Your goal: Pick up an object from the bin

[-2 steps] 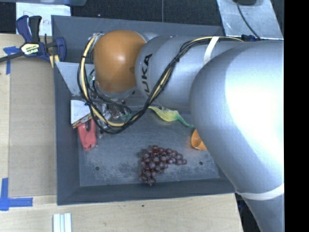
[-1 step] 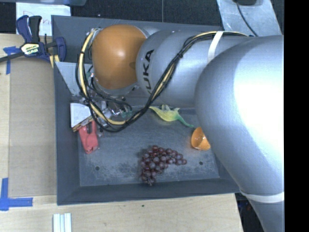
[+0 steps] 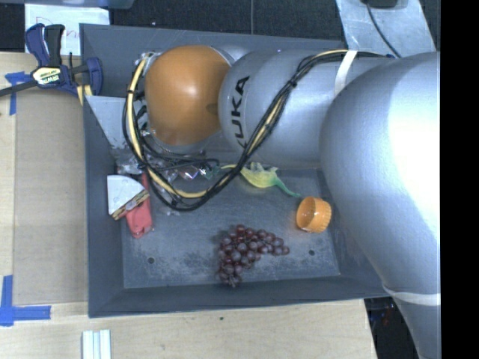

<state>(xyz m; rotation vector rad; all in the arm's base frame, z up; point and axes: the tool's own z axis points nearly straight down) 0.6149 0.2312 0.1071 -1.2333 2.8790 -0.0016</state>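
My gripper (image 3: 184,172) sits low in the left half of the bin, mostly hidden under the arm's orange dome and its cables. Just left of it lies a white and tan wedge-shaped piece (image 3: 122,192), with a red block (image 3: 139,218) below that. A yellow and green toy (image 3: 263,176) lies to the gripper's right, partly under the arm.
A bunch of dark red grapes (image 3: 244,250) lies near the bin's front wall. An orange cup (image 3: 313,215) lies on its side at the right. The arm spans the bin's back and right side.
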